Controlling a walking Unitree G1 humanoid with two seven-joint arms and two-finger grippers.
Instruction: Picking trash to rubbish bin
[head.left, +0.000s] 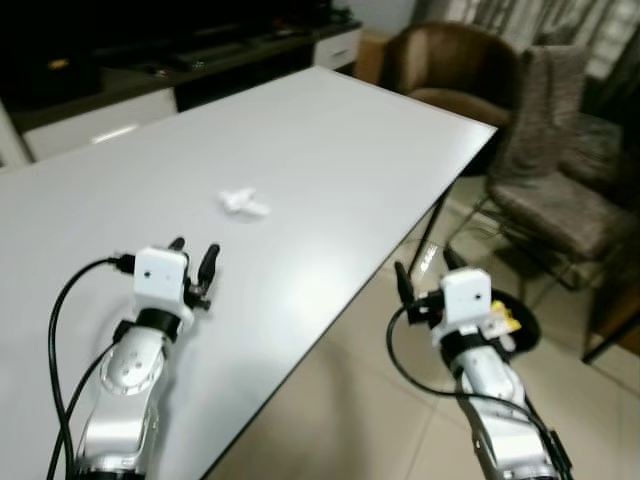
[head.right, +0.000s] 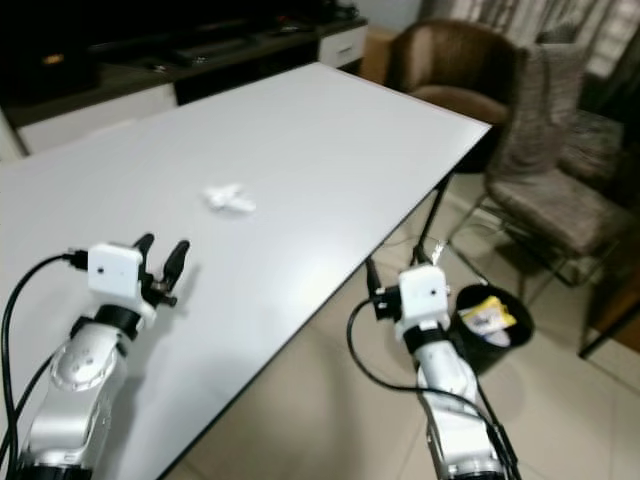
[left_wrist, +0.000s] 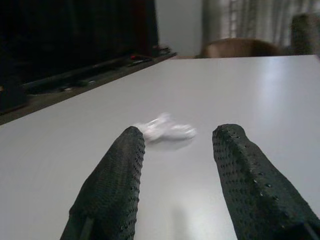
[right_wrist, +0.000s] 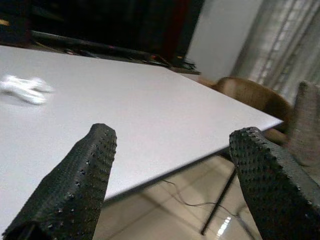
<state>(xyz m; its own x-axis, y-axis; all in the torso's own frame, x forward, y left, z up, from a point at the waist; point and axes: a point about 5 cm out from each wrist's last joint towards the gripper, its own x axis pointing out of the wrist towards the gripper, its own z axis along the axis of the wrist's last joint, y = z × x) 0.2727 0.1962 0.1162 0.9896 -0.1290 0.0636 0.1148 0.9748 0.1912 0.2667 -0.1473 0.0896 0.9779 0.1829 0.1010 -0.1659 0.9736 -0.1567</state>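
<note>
My left tool (head.left: 194, 254) hangs over the white table (head.left: 330, 140), fingers spread, and the tabletop between it and the crumpled white trash (head.left: 243, 203) lies bare, so the lane ahead is free. Beyond the trash the surface runs flat to the far edge, where a dark cabinet (head.left: 200, 50) closes things off. My right tool (head.left: 422, 272) sits off the table's side edge (fingers wide), above tiled floor (head.left: 350, 420). Close beside it stands the black rubbish bin (head.right: 490, 330), with the table leg (head.left: 432, 225) and two chairs (head.left: 560, 190) crowding that side.
</note>
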